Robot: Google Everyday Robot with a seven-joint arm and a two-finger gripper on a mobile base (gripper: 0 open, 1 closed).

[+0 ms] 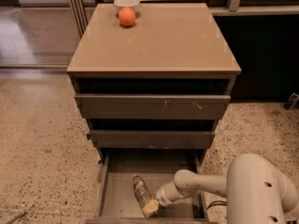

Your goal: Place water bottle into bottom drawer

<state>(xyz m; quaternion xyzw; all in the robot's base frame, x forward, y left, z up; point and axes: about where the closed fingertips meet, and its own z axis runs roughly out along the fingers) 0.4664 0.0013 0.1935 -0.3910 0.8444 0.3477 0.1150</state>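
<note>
The water bottle [139, 189], clear with a ribbed body, is inside the open bottom drawer [122, 171], low over its grey floor and angled with one end toward the back left. My gripper [150, 208] is in the drawer at the bottle's near end, shut on it, with the white arm reaching in from the right. The two shallower drawers above are pulled out only a little.
An orange [126, 16] and a white bowl [126, 2] sit at the back left of the cabinet top [159, 41]. Speckled floor lies on both sides. A dark wall panel stands behind on the right.
</note>
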